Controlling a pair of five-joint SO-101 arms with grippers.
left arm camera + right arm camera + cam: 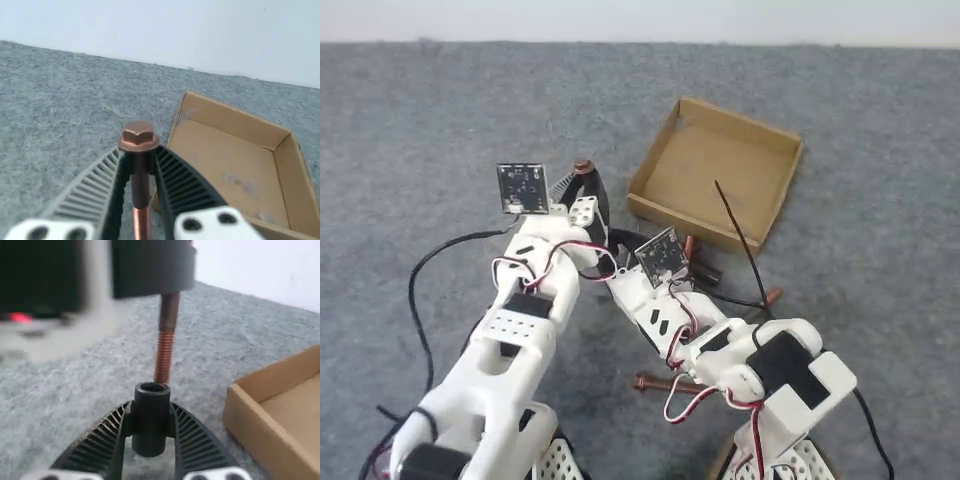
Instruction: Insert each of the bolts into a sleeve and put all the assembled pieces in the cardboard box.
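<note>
My left gripper (140, 165) is shut on a copper bolt (138, 137), held upright with its hex head above the fingers; in the high view the gripper (588, 200) is left of the cardboard box (715, 185). My right gripper (150, 420) is shut on a black sleeve (150, 415), upright with its open end up. The bolt's threaded end (163, 357) hangs just above the sleeve's opening, outside it. In the high view the right gripper (618, 243) sits low beneath the left one, and the sleeve is hidden there.
The cardboard box (235, 150) has nothing in it. Loose on the grey carpet lie a bolt (655, 382) by the right arm's base, another bolt (772, 296), and a black sleeve (707, 270) near the box's front wall. A thin black cable (740, 235) crosses the box's edge.
</note>
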